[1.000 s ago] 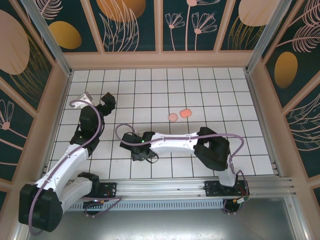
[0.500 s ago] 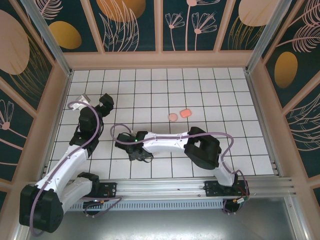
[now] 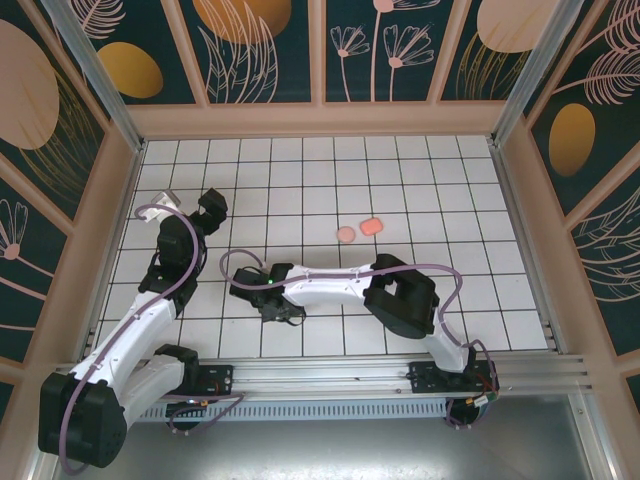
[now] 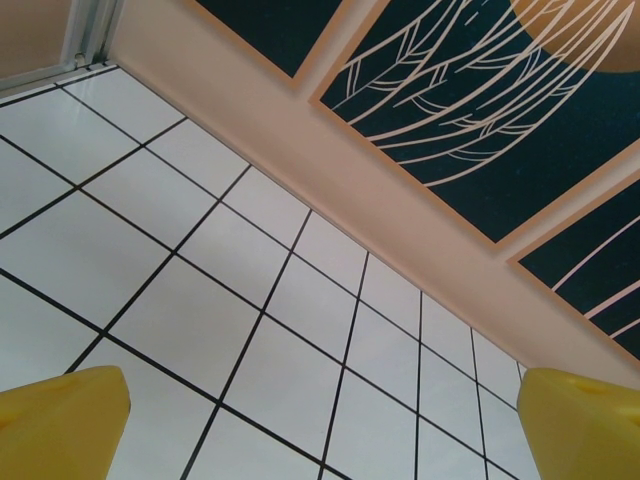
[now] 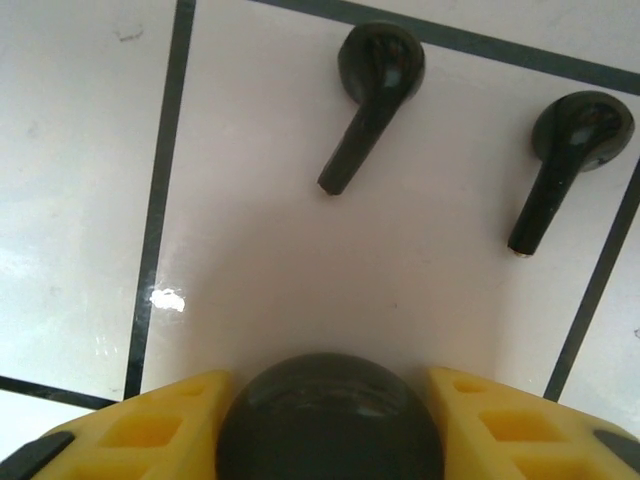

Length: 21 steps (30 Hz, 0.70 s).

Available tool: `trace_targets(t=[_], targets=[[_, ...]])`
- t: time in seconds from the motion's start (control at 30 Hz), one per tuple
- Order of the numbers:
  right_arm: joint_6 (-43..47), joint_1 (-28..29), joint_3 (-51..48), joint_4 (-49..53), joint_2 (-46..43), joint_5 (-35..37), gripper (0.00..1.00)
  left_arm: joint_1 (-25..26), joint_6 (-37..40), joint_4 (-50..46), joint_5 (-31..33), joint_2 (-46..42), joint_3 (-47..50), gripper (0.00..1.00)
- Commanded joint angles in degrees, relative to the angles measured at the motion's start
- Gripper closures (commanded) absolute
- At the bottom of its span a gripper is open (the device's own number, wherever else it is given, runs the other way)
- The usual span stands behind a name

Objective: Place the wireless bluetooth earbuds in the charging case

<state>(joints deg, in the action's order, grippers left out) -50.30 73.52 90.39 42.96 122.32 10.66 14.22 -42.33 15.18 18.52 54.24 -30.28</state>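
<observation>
Two black earbuds [image 5: 372, 95] [image 5: 570, 160] lie on a white tile, stems pointing down-left, just ahead of my right gripper [image 5: 330, 432]. Its yellow fingers [image 5: 150, 430] press on both sides of a round black charging case [image 5: 330, 405] that rests on the tile. From above, the right gripper [image 3: 277, 300] is low over the near-left part of the table, and the case and earbuds are hidden under it. My left gripper [image 4: 325, 430] hangs open above bare tiles near the left wall, its fingers [image 4: 60, 420] wide apart and holding nothing; from above it [image 3: 211, 205] is at the far left.
Two small pink objects [image 3: 345, 234] [image 3: 372, 226] lie side by side near the table's middle, beyond the right arm. Wooden walls [image 3: 320, 120] enclose the tiled table [image 3: 450, 190] at the back and sides. The right arm's elbow [image 3: 400, 295] lies low across the near centre.
The right gripper has shifted slightly left and its fingers have closed in on the black case. The left arm has barely moved.
</observation>
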Motion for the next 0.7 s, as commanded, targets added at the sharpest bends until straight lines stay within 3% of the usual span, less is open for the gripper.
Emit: trace_targets(t=[0.0,0.4,0.67], targets=[[-0.5,0.4,0.8,1.1,0.4,-0.4,0.59,-0.4,-0.2,0.4,0.3,-1.1,0.7,0.01],[-2.8,-2.1,-9.7,-2.5,-16.6,1.6,0.63,-0.5,2.6,1.6,-4.7,-0.9,0.6,0.01],[-0.3,-11.7,-20.4,-7.0,-30.7,3.2,0.63,-0.5,4.7,9.8,-18.3,-1.3,2.9,0.02]])
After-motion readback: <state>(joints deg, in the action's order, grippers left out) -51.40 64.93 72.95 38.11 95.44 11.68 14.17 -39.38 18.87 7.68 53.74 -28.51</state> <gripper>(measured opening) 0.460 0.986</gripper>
